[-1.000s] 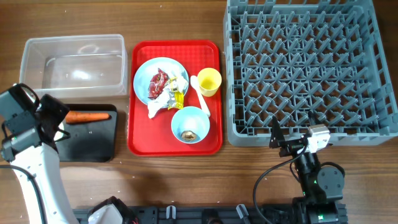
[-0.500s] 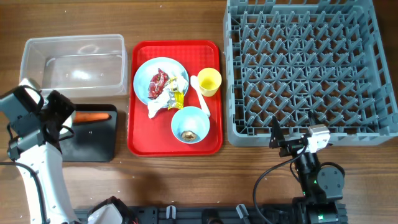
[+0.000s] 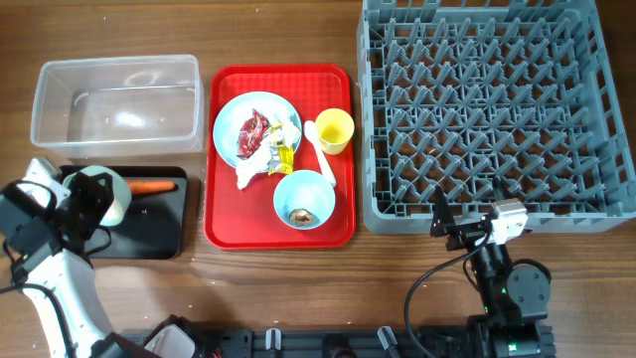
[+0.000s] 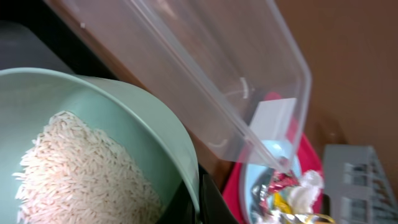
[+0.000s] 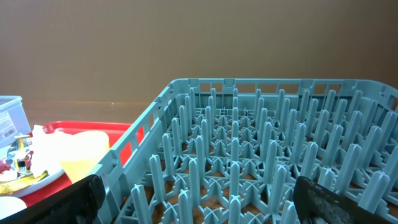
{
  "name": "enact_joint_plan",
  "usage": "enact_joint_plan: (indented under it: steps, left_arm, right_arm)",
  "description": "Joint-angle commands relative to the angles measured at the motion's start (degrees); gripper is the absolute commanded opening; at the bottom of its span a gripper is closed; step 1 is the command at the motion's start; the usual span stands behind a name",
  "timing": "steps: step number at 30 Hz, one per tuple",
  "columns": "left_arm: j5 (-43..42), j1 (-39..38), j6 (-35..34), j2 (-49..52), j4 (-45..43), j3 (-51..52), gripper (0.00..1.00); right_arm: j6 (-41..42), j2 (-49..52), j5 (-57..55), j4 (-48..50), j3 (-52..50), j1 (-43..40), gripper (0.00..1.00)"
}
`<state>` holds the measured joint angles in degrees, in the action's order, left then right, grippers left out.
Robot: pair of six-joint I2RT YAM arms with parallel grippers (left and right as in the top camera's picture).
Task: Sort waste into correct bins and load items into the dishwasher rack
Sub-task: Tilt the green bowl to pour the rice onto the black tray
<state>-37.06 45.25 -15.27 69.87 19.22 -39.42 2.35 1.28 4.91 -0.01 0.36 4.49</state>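
The left pincer (image 3: 91,200) clamps the rim of a smooth, round, pale green bowl (image 4: 156,134) heaped with grainy white rice (image 4: 73,169); the right pincer (image 5: 199,201) gapes wide, touching nothing.

The left arm (image 3: 55,224) covers part of the carrot (image 3: 157,186) and the black tray (image 3: 159,227).

Large square grey plastic dishwasher rack (image 5: 261,155): lattice walls, rows of upright pegs, fills centre and right. Flat red serving tray (image 5: 118,129): touching the rack's left wall. On the tray: small yellow cup (image 5: 84,158), blurred; crumpled white tissue (image 5: 40,140); red and yellow wrappers (image 5: 15,163). Right gripper (image 5: 196,182): black fingers (image 5: 56,202) at both lower corners, spread wide.
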Motion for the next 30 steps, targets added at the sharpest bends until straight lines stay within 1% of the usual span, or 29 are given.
enact_joint_plan:
  steps: [1, 9, 14, 18, 19, 22, 30]
  left_arm:
    - [-9.94, 2.32, 1.14, 0.07, -0.31, 0.26, 0.04]
    - [-10.8, 2.67, 0.74, 0.39, 1.36, 0.28, 0.04]
    - [-13.99, 4.39, 0.98, 0.39, 1.68, 0.26, 0.04]
    - [-14.6, 7.5, 3.48, 0.39, 5.99, 0.26, 0.04]
    - [-15.45, 8.13, 4.63, 0.39, 6.75, 0.26, 0.04]
    - [-21.97, 9.64, 6.08, 0.39, 6.99, 0.28, 0.04]
    - [-25.0, 10.43, 7.82, 0.39, 8.94, 0.28, 0.04]
  right_arm:
    - [0.83, -0.15, -0.17, 0.22, -0.07, -0.22, 1.0]
    - [0.81, -0.15, -0.17, 0.22, -0.07, -0.22, 1.0]
    - [0.81, -0.15, -0.17, 0.22, -0.07, -0.22, 1.0]
    - [0.79, -0.15, -0.17, 0.22, -0.07, -0.22, 1.0]
    - [0.81, -0.15, -0.17, 0.22, -0.07, -0.22, 1.0]
    - [0.81, -0.15, -0.17, 0.22, -0.07, -0.22, 1.0]
    - [0.81, -0.15, -0.17, 0.22, -0.07, -0.22, 1.0]
